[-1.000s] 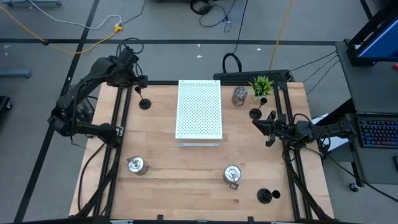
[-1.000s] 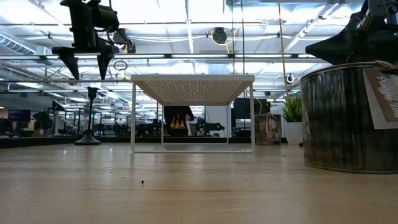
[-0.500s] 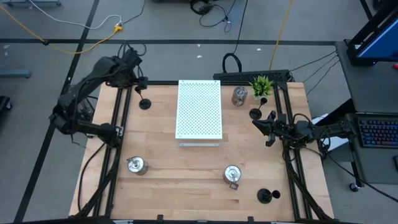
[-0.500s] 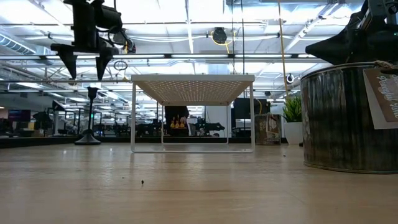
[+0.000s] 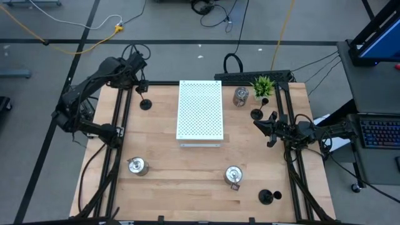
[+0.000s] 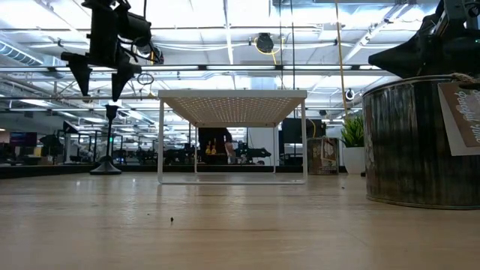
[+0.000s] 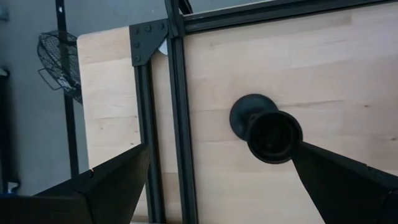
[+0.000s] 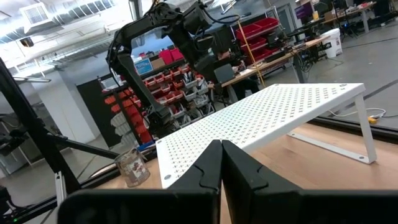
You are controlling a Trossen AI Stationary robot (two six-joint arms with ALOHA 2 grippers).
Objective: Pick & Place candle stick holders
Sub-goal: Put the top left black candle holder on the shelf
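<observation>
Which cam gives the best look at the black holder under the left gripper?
Left wrist view: the black candle stick holder fills mid-frame, seen straight down its cup, between the open left gripper fingers. High view shows it small at the table's far-left corner. Low view shows its side profile, stem upright. Right wrist view doesn't show it.

Black holders upright near table edges; silver holders squat, apart.

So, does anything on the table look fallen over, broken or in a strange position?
Nothing stands out. The black candle stick holder under the open left gripper stands upright, and so does the white perforated board. The silver holders sit upright on the table. The shut right gripper waits at the right edge.
</observation>
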